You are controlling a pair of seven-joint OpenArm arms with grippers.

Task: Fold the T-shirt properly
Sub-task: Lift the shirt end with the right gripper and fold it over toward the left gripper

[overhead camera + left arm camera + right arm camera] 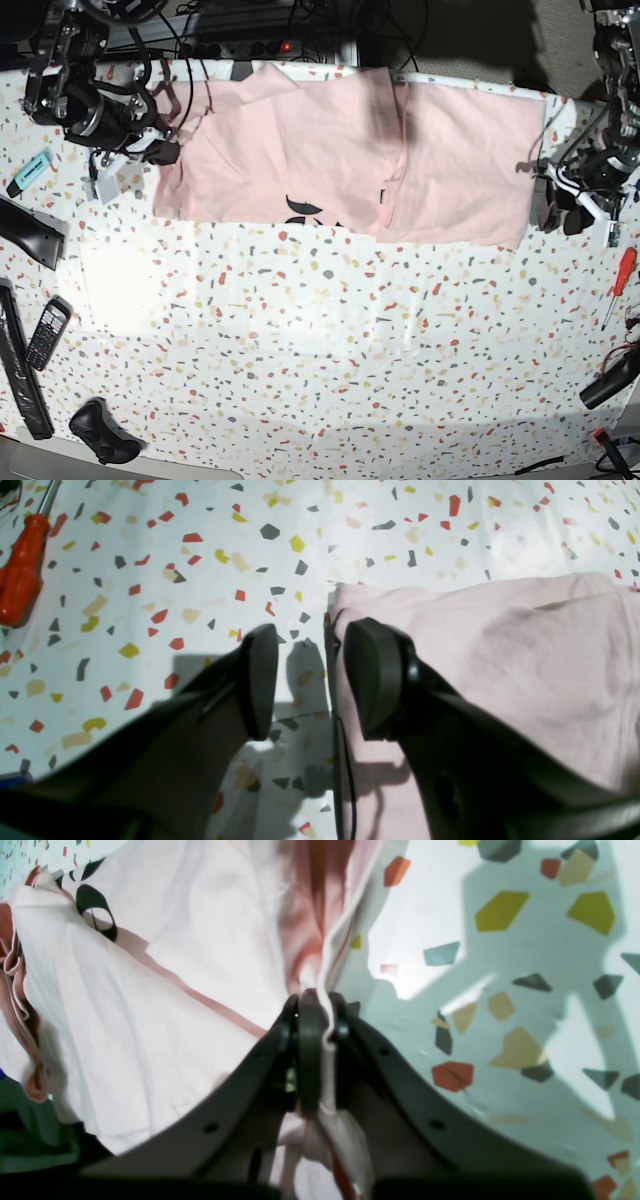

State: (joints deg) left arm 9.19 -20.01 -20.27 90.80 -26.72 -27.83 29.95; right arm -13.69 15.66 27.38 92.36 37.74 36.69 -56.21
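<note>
Terrazzo-patterned table (330, 330) carries the T-shirt (350, 160), red screwdriver (618, 285), phone (46, 332)

Pale pink T-shirt (350, 160) lies folded lengthwise along the table's far edge.

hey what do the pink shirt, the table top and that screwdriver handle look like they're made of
T-shirt: soft matte knit, probably cotton; it creases and drapes, with a slight fuzz in the left wrist view.
Table top: looks like a smooth, faintly glossy sheet printed with terrazzo-style chips; light reflects off it and it shows fold lines, so likely vinyl or oilcloth rather than stone.
Screwdriver handle: glossy red-orange, apparently moulded plastic.
</note>
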